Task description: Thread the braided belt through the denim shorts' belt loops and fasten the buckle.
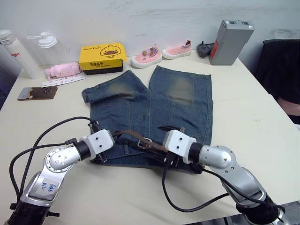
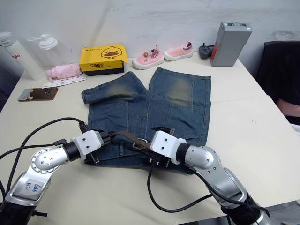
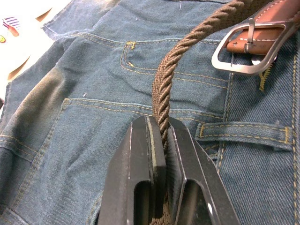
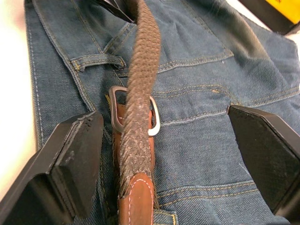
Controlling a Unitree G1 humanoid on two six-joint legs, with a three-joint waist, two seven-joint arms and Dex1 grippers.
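left gripper (image 3: 159,140): near left end of the waistband, jaws clamped on the braided belt (image 3: 171,79); strap runs edge-on between the pads
braided belt: lies across the waistband of the denim shorts (image 1: 154,108), from the left jaws toward the right gripper; strap passes over the buckle (image 4: 133,112), tan leather tip (image 4: 136,199) on the right-gripper side of it
belt loops: one loop (image 3: 243,133) flat on the waistband just beside the left jaws, strap not through it
denim shorts: flat on the bench (image 1: 262,117), legs pointing away from robot, waistband at the near edge
right gripper (image 4: 164,154): over the waistband's right part, jaws wide open, one finger each side of the belt, touching nothing
background: yellow box (image 1: 102,57), pink shoes (image 1: 161,53), grey battery (image 1: 230,41) along far edge
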